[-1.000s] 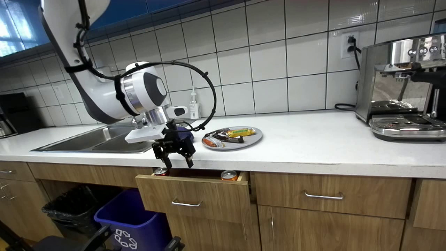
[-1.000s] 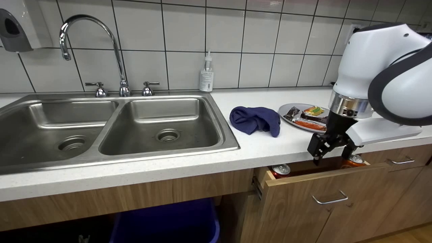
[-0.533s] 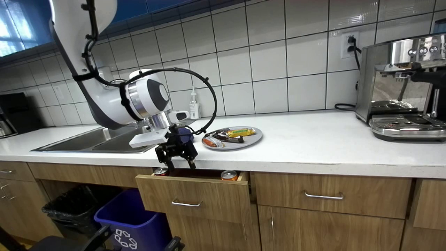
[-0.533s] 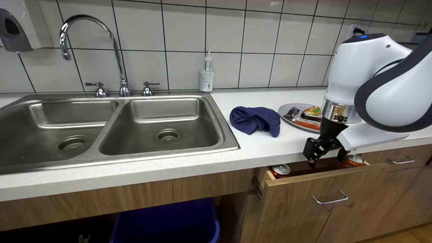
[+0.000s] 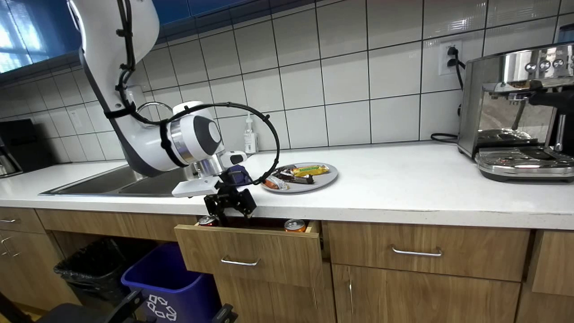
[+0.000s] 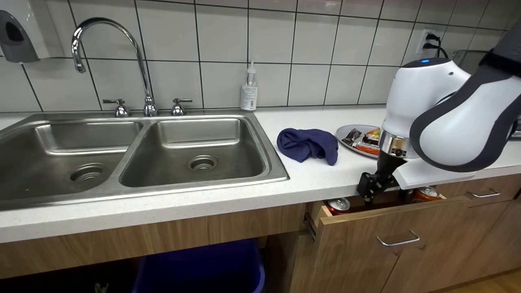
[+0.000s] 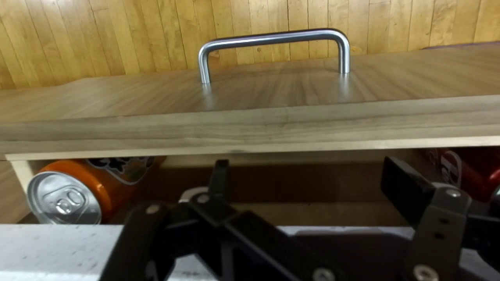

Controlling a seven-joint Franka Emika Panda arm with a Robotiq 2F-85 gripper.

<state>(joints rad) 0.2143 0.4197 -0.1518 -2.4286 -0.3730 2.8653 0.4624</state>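
A counter [image 5: 394,179] is holding an espresso machine [image 5: 515,110].
A gray plate [image 5: 322,179] is carrying wrapped bars [image 5: 309,170]; a blue cloth [image 6: 308,144] is lying between plate and sink [image 6: 171,162].

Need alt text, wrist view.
Open gripper holding nothing at a pulled-out drawer, with an orange can at image left and a partly hidden red can at image right. The drawer's metal handle and a wooden floor show toward the top.
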